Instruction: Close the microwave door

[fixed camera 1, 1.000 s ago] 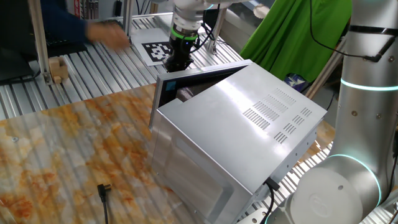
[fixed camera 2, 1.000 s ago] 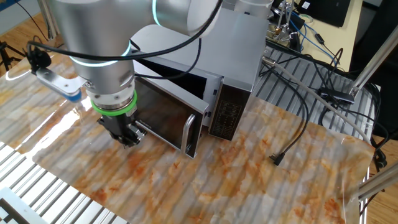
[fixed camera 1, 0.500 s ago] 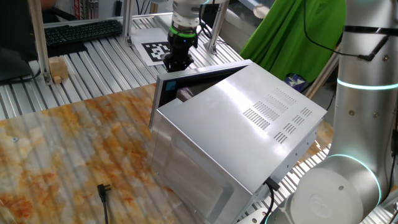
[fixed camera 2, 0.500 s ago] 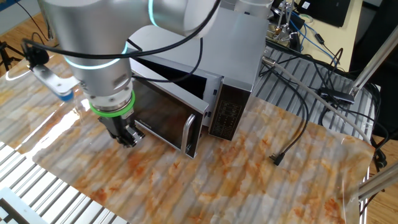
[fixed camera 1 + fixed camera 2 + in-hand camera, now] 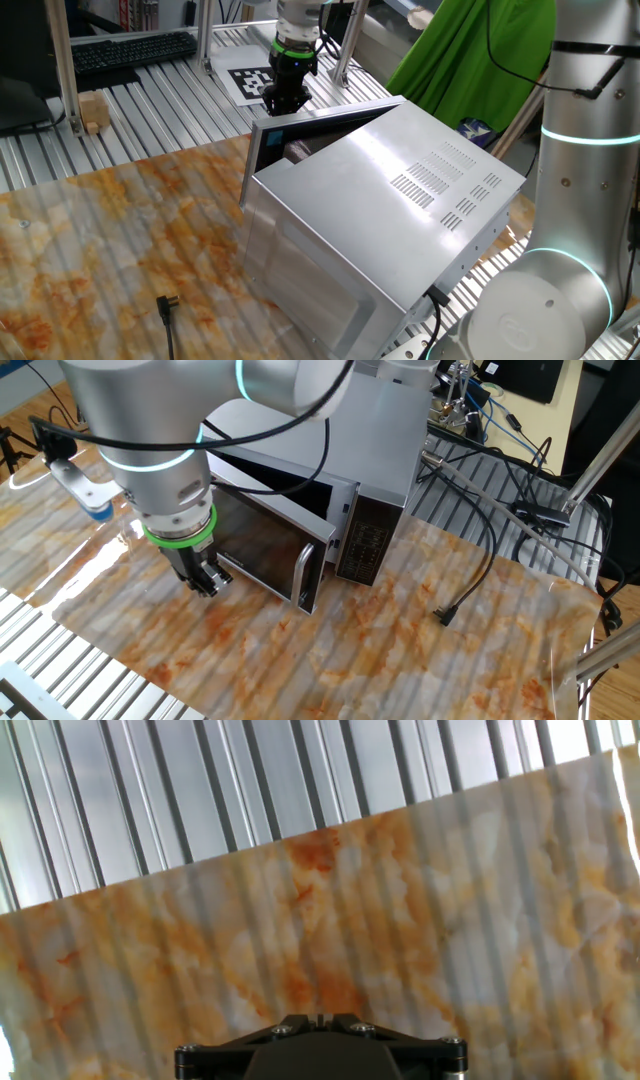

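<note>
keyboard, wooden block, green cloth

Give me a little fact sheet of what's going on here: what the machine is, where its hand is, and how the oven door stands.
machine: one robot arm at a table
gripper: low, outside the microwave door; contact unclear
jaws: shut
microwave door: partly open, not latched
microwave: silver box on marbled orange mat
loose plug: lying on the mat, right of the microwave

no readable text anywhere; only a black-and-white marker sheet with a coded pattern.
</note>
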### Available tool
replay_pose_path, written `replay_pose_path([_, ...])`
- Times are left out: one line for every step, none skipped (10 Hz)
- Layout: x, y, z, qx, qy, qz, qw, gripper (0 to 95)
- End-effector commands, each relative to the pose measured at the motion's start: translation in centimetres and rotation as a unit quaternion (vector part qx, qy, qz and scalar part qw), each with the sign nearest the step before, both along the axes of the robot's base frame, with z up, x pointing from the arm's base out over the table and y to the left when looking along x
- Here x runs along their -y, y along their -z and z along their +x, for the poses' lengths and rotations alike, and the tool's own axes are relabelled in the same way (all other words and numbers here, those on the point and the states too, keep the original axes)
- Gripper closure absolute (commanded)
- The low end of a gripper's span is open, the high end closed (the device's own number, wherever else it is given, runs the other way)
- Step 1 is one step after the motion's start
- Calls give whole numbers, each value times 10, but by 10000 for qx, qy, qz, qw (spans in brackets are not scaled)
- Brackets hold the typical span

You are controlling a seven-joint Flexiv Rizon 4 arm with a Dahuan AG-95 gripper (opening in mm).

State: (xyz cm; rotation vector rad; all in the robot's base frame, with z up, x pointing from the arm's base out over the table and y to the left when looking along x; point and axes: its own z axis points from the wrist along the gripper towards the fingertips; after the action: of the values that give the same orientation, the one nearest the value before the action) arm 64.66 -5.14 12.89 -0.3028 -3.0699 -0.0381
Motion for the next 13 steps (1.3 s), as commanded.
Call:
replay_pose_path([-4,-1,1,-135,153,41,9998,950])
replay_pose_path([-8,-3,1,-147,162,69,9997,950])
replay_pose_path([-12,-5,2,-145,159,68,9997,950])
replay_pose_path([-19,-12,2,-165,187,70,9997,950])
replay_pose_path([-24,-18,1,-194,204,64,9996,950])
replay_pose_path([-29,-26,1,-239,194,49,9995,950])
replay_pose_path([-30,-31,0,-240,118,53,9996,950])
replay_pose_path([-31,-34,-1,-238,65,47,9997,950])
replay_pose_path([-35,-39,-8,-232,3,51,9997,950])
replay_pose_path([-39,-40,-14,-214,-9,45,9998,950])
replay_pose_path([-41,-42,-19,-202,-20,37,9998,950])
replay_pose_path([-46,-44,-29,-196,-52,31,9998,950])
replay_pose_path([-49,-44,-35,-194,-78,33,9998,950])
